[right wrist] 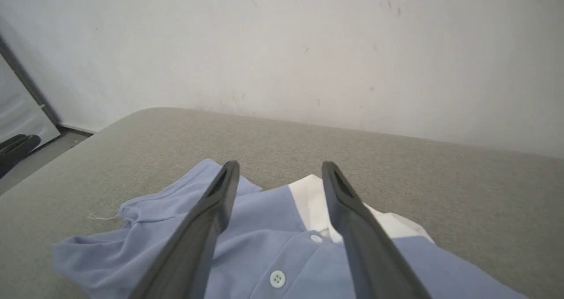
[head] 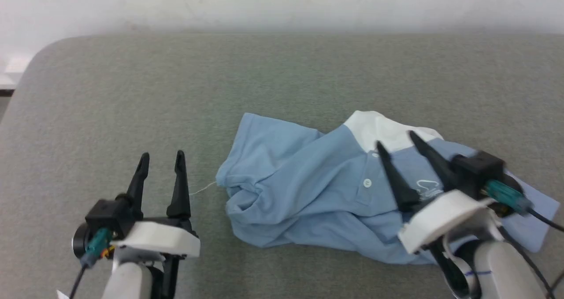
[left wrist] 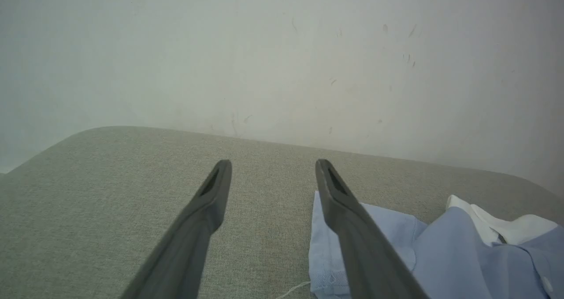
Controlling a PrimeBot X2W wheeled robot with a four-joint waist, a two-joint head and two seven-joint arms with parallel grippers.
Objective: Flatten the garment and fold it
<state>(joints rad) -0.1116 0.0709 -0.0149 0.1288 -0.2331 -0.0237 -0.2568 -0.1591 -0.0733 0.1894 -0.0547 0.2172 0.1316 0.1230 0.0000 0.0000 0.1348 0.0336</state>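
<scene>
The garment is a light blue polo shirt lying crumpled on the grey table, right of centre, with its white collar at the far side and a white button on the placket. My right gripper hovers over the shirt's chest near the collar, open, nothing between its fingers. In the right wrist view the garment lies under that gripper. My left gripper stands open over bare table left of the shirt. The left wrist view shows this gripper with the garment at its right.
A white wall runs behind the table's far edge. The table's rounded far-left corner drops off to the floor. A loose white thread trails from the shirt's left edge.
</scene>
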